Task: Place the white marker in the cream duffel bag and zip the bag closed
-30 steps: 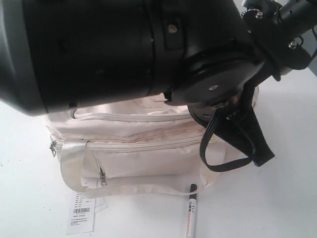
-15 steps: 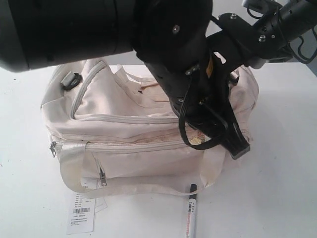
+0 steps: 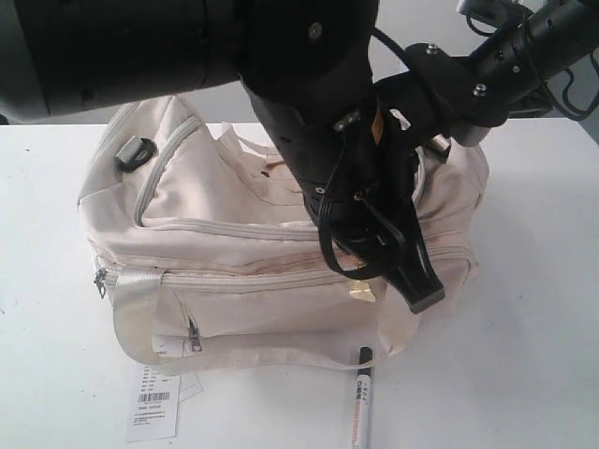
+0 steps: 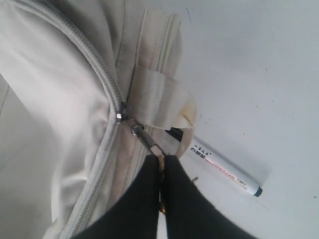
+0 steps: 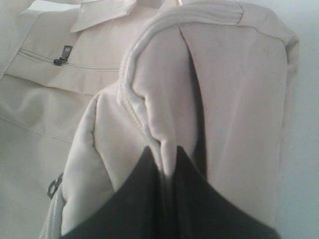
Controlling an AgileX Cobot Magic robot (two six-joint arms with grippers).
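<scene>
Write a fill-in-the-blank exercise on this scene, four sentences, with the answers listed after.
1. The white marker lies on the ____, not inside the cream duffel bag.
2. The left claw is shut on the pull of the bag's ____.
3. The marker's cap is ____ in colour.
4. The paper tag in front of the bag carries a printed ____.

Answers: table; zipper; black; barcode.

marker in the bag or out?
Out: the white marker lies on the table, in front of the cream duffel bag.
</scene>
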